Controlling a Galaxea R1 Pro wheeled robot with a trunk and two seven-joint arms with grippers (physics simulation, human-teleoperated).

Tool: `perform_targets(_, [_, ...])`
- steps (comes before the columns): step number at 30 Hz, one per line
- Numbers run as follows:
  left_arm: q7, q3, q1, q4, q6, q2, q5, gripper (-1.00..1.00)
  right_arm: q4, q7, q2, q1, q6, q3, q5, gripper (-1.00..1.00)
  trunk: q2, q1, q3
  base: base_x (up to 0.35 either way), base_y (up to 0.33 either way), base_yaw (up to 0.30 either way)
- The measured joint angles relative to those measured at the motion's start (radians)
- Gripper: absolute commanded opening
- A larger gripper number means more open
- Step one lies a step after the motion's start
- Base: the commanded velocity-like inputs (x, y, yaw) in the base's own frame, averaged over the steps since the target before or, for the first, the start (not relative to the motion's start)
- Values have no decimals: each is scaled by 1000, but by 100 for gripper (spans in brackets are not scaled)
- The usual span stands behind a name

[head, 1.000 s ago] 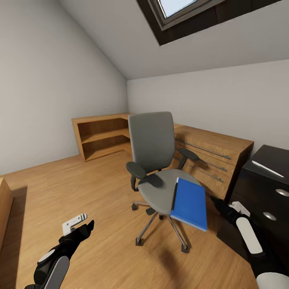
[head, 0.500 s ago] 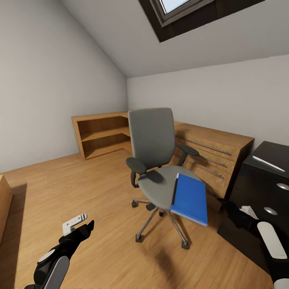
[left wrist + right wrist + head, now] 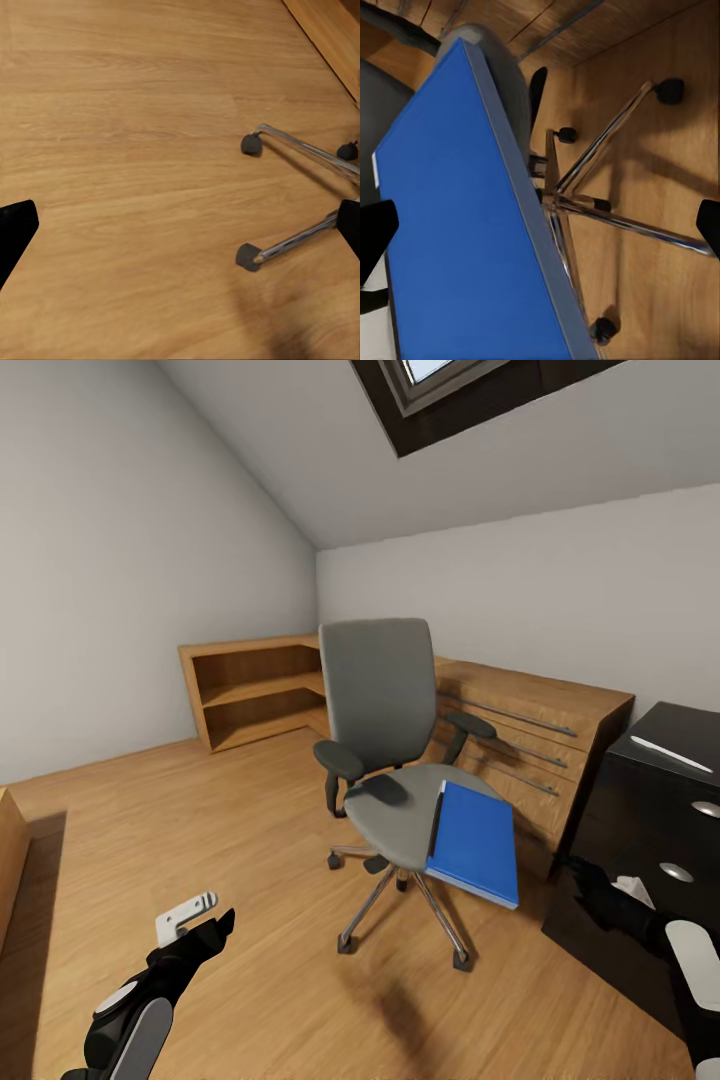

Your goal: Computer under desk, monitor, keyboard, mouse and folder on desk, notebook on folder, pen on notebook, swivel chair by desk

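Folder (image 3: 473, 847) overhangs the swivel chair (image 3: 385, 760) seat's front edge, so the right gripper (image 3: 610, 890), jaws spread and empty, should pinch that free edge.

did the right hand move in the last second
Yes. In the head view the right hand has dropped lower and further right along the black drawer unit, away from the blue folder.

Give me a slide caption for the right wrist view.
Blue folder overhanging the chair seat, star base on wood floor.
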Motion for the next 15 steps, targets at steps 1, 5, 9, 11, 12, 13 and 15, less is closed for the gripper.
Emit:
perform_targets(1, [0,0,0,0,0,0,0,100,0,0,0,0,1,-7,0,100,-2,1,-4,0,0,0])
perform_targets(5, [0,-1,0,0,0,0,0,100,2,2,0,0,42,-35,-4,100,-3,3,-19,0,0,0])
perform_targets(9, [0,-1,0,0,0,0,0,100,3,19,3,0,67,-81,-52,100,-4,5,-35,0,0,0])
perform_targets(11, [0,-1,0,0,0,0,0,100,18,35,-2,0,85,-114,-135,100,-5,6,-42,0,0,0])
perform_targets(12, [0,-1,0,0,0,0,0,100,23,37,-4,0,89,-118,-145,100,-5,6,-46,0,0,0])
perform_targets(13, [0,-1,0,0,0,0,0,100,29,39,-6,0,94,-120,-151,100,-5,7,-50,0,0,0])
perform_targets(15, [0,-1,0,0,0,0,0,100,49,41,-16,0,105,-124,-163,100,-5,8,-58,0,0,0])
